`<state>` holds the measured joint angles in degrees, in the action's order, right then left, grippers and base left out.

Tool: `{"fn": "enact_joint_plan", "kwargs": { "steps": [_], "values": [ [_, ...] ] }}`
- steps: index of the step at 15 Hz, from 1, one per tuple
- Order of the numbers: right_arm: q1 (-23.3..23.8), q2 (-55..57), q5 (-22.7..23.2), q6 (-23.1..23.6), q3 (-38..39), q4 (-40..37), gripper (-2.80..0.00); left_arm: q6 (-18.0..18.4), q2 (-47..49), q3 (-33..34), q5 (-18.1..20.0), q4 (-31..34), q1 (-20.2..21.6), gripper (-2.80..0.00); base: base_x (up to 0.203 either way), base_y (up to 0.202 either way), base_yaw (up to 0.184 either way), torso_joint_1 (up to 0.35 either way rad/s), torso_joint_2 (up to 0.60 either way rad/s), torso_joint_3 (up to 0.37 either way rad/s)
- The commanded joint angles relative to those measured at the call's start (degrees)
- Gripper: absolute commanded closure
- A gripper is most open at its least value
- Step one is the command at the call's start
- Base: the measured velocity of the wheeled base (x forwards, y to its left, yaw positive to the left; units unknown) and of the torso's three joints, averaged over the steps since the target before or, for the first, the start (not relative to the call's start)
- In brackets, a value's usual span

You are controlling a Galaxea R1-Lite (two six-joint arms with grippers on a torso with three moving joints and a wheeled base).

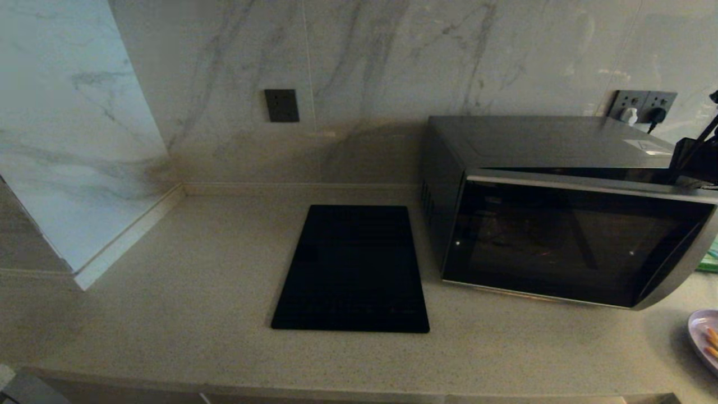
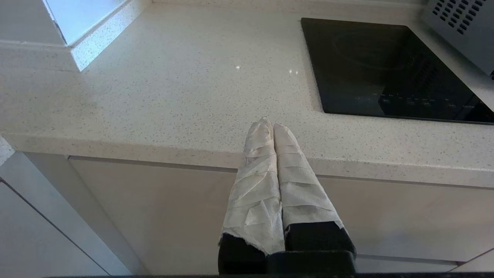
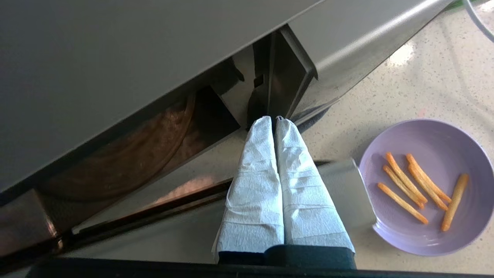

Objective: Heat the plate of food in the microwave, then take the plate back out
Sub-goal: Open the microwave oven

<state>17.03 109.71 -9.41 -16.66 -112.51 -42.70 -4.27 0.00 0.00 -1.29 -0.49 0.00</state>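
Note:
The microwave (image 1: 538, 140) stands at the right of the counter, its black glass door (image 1: 561, 247) ajar, swung out at its right end. Through the gap, the right wrist view shows the brown turntable (image 3: 154, 150) inside. My right gripper (image 3: 274, 119) is shut and empty; its wrapped tips sit in that gap, at the door's right end, near the top. The plate of food (image 1: 704, 336) rests on the counter to the right of the microwave, lilac with several orange sticks (image 3: 405, 185). My left gripper (image 2: 273, 125) hangs shut and empty, low at the counter's front edge.
A flat black cooktop (image 1: 353, 269) lies in the counter left of the microwave. Wall sockets with plugs (image 1: 645, 109) sit behind it. A marble side wall (image 1: 67, 140) closes the counter's left end.

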Motion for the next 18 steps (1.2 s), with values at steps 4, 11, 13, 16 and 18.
{"fn": "enact_joint_plan", "kwargs": {
  "steps": [4,11,13,16,18],
  "values": [
    [-0.2,-4.6,3.9,0.0,2.6,-5.3,0.00,0.0,0.0,0.0,0.0,0.0,0.0,0.00,0.000,0.000,0.000,0.000,0.00,0.000],
    [-0.4,-8.8,7.7,0.1,8.2,-10.4,0.00,0.0,0.0,0.0,0.0,0.0,0.0,0.00,0.000,0.000,0.000,0.000,0.00,0.000],
    [-1.1,-10.8,9.0,0.3,9.6,-10.5,0.00,0.0,0.0,0.0,0.0,0.0,0.0,0.00,0.000,0.000,0.000,0.000,0.00,0.000],
    [-2.4,-13.3,9.2,0.3,11.6,-10.7,0.00,0.0,0.0,0.0,0.0,0.0,0.0,0.00,0.000,0.000,0.000,0.000,0.00,0.000],
    [-3.9,-14.5,9.2,0.3,12.4,-13.0,0.00,0.0,0.1,0.0,0.0,0.0,0.0,0.00,0.000,0.000,0.000,0.000,0.00,0.000]
  ]
}}
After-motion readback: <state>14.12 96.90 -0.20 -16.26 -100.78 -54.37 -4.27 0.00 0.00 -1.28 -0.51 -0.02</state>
